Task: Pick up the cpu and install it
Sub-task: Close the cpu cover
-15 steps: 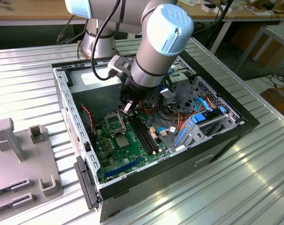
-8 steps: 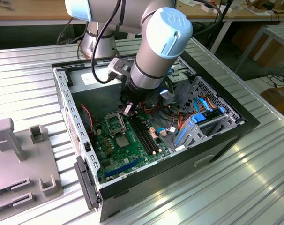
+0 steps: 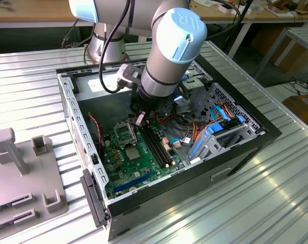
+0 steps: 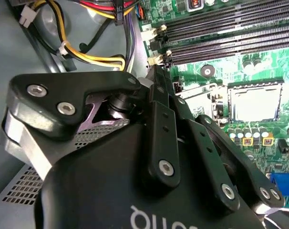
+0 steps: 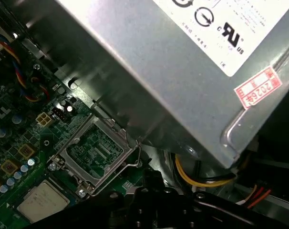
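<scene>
gripper (image 3: 139,119) low inside pc case (image 3: 83,133), jaws shut and empty; cpu (image 5: 43,202) flat on motherboard (image 3: 124,163) beside open socket (image 5: 94,153), so reachable.

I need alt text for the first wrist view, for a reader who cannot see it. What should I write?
A grey metal power supply with printed labels sits close over a green motherboard. On the board, the cpu, a silver-grey square chip, lies beside an open silver socket frame. Yellow wires curve out near the supply's corner.
</scene>
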{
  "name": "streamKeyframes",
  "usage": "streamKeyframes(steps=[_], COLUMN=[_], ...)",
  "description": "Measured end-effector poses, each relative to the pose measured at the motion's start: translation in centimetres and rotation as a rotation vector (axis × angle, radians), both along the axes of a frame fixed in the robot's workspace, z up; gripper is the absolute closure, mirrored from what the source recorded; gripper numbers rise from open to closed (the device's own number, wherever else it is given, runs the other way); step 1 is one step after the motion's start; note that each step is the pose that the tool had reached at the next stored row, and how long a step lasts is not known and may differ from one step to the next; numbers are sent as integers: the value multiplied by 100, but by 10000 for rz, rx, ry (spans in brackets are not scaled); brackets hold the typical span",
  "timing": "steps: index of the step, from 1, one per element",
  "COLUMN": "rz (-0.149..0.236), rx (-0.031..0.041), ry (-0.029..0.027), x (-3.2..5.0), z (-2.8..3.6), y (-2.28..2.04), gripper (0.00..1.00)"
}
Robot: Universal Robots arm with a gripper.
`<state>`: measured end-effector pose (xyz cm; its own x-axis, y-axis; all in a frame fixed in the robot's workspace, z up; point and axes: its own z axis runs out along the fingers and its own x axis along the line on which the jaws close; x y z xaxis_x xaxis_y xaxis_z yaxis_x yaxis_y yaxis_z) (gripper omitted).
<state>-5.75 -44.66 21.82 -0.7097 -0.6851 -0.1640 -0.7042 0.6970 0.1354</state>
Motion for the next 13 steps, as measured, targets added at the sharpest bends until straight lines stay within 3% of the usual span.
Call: streamKeyframes(steps=[5,6,8,13], rz=[48,51,56,56], rx=[-18,-124,-234,-261], ry=[-11,-10,-10,-32], x=[-10,-12,-11,-18], z=[0,1,0,-7], y=[-1,-1,0,15], gripper=[89,89,89,89])
